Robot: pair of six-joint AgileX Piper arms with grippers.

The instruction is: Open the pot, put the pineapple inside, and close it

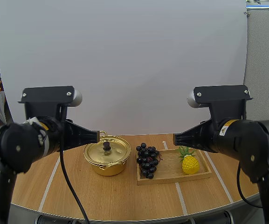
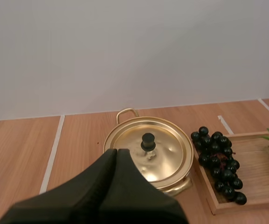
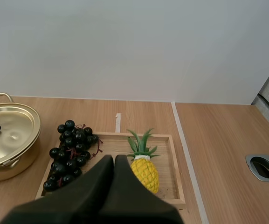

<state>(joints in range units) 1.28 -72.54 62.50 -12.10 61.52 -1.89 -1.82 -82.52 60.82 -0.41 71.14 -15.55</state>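
Note:
A gold pot [image 1: 107, 156] with its lid on and a black knob [image 1: 106, 145] stands mid-table. To its right a wooden tray [image 1: 171, 176] carries a small yellow pineapple [image 1: 189, 163] and a bunch of dark grapes [image 1: 147, 159]. My left gripper [image 1: 97, 136] hovers above the pot's left side, shut. My right gripper [image 1: 175, 139] hangs above the tray's far edge, shut. In the left wrist view the shut fingers [image 2: 115, 156] point at the lidded pot [image 2: 167, 161]. In the right wrist view the shut fingers [image 3: 114, 161] lie beside the pineapple [image 3: 145, 172], above the tray [image 3: 175, 186].
White tape lines [image 1: 50, 178] cross the wooden table. The table's curved front edge [image 1: 125, 217] runs near the arm bases. A round metal grommet [image 3: 265, 167] sits in the tabletop to the right of the tray. A white board stands behind the table.

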